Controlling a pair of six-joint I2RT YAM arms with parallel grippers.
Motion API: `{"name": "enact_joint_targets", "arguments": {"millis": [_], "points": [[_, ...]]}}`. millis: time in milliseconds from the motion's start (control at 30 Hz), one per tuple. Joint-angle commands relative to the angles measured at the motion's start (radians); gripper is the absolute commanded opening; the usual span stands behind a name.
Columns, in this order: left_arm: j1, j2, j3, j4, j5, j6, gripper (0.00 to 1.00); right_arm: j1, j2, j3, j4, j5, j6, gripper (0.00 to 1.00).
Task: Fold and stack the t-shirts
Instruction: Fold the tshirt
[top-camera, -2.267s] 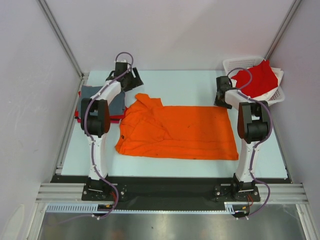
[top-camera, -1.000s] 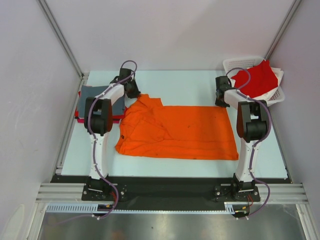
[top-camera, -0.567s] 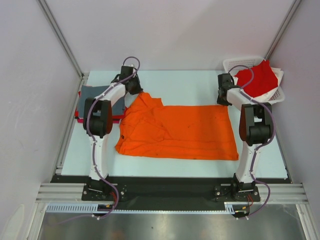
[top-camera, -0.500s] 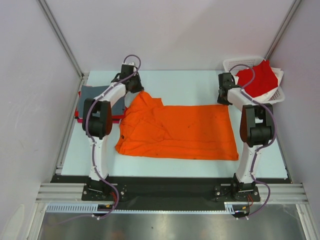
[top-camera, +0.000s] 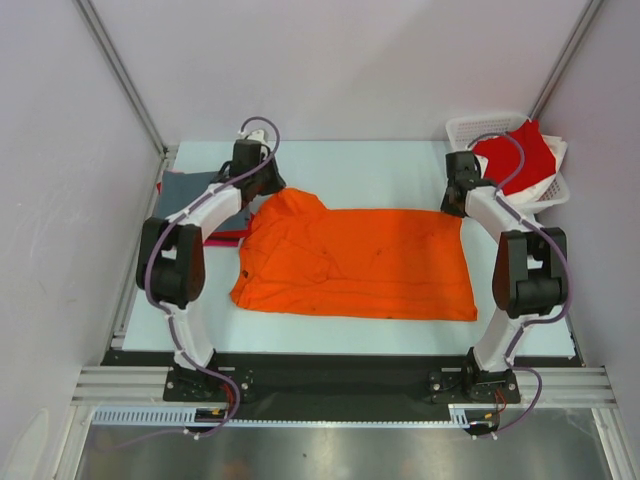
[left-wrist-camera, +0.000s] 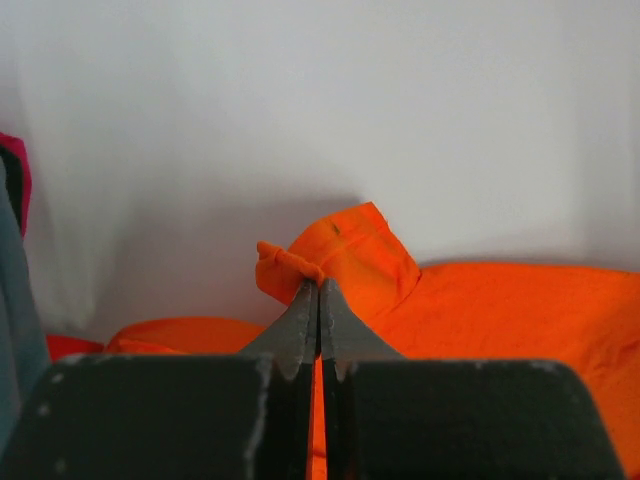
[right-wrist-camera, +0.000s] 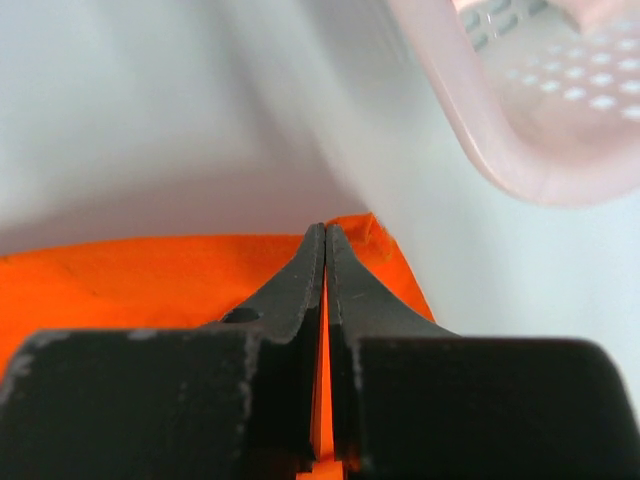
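One orange t-shirt (top-camera: 360, 265) lies spread on the table (top-camera: 370, 165), its two far corners pinched tight, one by the left claw (left-wrist-camera: 318, 292) and one by the right claw (right-wrist-camera: 326, 240), with one grey t-shirt (top-camera: 187, 190) just left of it and one red t-shirt (top-camera: 520, 160) in the single basket (top-camera: 468, 128) beyond its far right corner.

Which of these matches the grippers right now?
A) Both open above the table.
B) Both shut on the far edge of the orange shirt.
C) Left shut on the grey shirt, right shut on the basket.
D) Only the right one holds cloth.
B: the wrist views show the left gripper and the right gripper closed, each pinching a far corner of the orange t-shirt.
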Motion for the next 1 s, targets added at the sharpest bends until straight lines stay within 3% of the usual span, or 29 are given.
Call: {"name": "enact_joint_targets", "arguments": {"millis": [0,233,967], "points": [[-0.012,-0.137,-0.084,0.102,-0.003,0.036,0.01,-0.003,-0.097,-0.052,0.0,-0.012,0.019,0.0],[-0.063,-0.31,-0.295,0.178,-0.044,0.056,0.0,-0.003,-0.21,-0.17,0.017,-0.044,0.033,0.0],[-0.12,-0.781,-0.696,0.165,-0.175,0.063,0.0,-0.024,-0.511,-0.456,0.026,-0.055,0.102,0.0]]}}
